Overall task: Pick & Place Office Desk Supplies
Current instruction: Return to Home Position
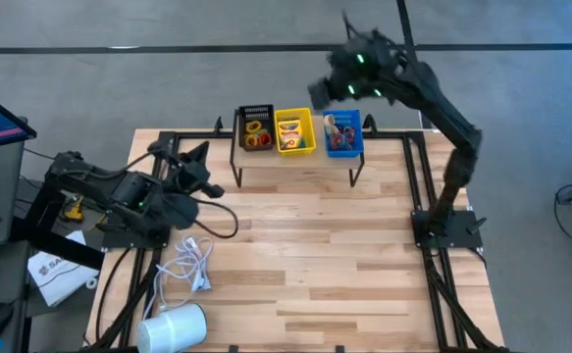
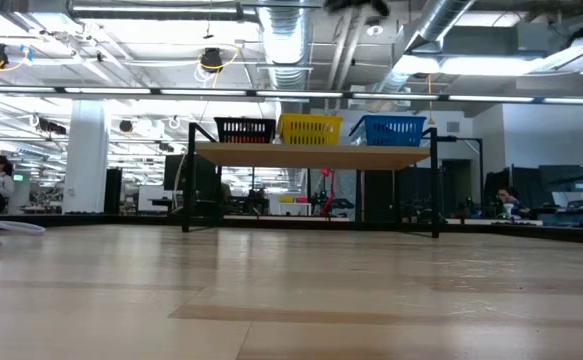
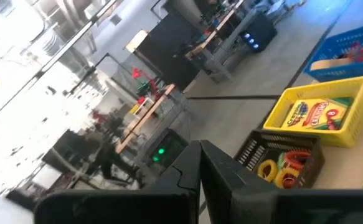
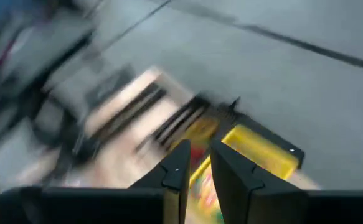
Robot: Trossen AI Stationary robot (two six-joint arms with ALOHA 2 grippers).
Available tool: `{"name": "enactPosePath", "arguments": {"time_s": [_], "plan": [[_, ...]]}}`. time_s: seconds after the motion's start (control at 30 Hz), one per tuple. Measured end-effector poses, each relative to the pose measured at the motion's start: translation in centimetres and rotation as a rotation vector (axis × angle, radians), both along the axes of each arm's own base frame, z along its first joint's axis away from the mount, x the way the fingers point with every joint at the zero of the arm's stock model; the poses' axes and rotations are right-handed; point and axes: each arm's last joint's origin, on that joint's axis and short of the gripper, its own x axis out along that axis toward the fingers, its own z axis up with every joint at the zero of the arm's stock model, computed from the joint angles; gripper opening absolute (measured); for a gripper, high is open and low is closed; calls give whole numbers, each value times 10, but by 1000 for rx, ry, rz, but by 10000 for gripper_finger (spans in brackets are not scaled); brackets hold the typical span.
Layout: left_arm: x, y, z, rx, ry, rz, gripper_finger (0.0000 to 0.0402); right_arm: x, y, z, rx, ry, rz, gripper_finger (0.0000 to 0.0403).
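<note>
Right claw: hanging high over the shelf; fingers narrowly apart, gripping nothing
Yellow bin: sitting mid-row on the shelf, below me, toward the table
Row: running left to right; my right arm is nearer; left claw resting pressed together, table's left
Count: three bins, with the black bin and the blue bin; one crayon box showing; rings too heaped to count

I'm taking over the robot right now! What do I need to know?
Left claw: shut, empty, high at the left side of the table.
Right claw: slightly open, empty, high above the shelf.
Black bin, yellow bin and blue bin stand in a row on the shelf. A crayon box lies in the yellow one, rubber-band rings in the black one.
Done: sorting and shelving.
Left: probably just parking the right claw.
</note>
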Motion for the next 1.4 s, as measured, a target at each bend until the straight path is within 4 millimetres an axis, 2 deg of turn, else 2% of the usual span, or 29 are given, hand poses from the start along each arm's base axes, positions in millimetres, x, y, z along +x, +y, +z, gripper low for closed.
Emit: {"name": "enactPosePath", "arguments": {"time_s": [0.13,0.27,0.3,0.37,0.43,0.57,0.7,0.9,1.03,1.2,1.4], "plan": [[-9,-4,3,-42,51,-111,2,-31,54,11,-44,178,195,61],[-19,-13,-5,-237,25,-325,2,-76,105,12,-28,368,108,61],[-23,-17,-10,-294,47,-405,2,-81,120,13,-62,346,99,61],[-30,-27,-26,-365,136,-550,2,-101,151,6,-108,343,199,61],[-38,-35,-41,-397,134,-637,2,-121,178,1,-137,268,281,61],[-68,-45,-66,-443,75,-835,2,-166,214,-48,-67,198,261,61],[-92,-47,-93,-540,57,-1055,2,-186,239,-108,3,89,381,61],[-104,-43,-130,-707,115,-1309,2,-196,259,-183,-22,44,619,61],[-93,-41,-151,-703,54,-1372,2,-193,260,-212,-60,-23,670,61],[-74,-33,-174,-750,53,-1464,2,-181,248,-233,-145,-103,701,61],[-51,-12,-188,-767,17,-1493,2,-168,214,-236,-209,-207,748,61]]}}
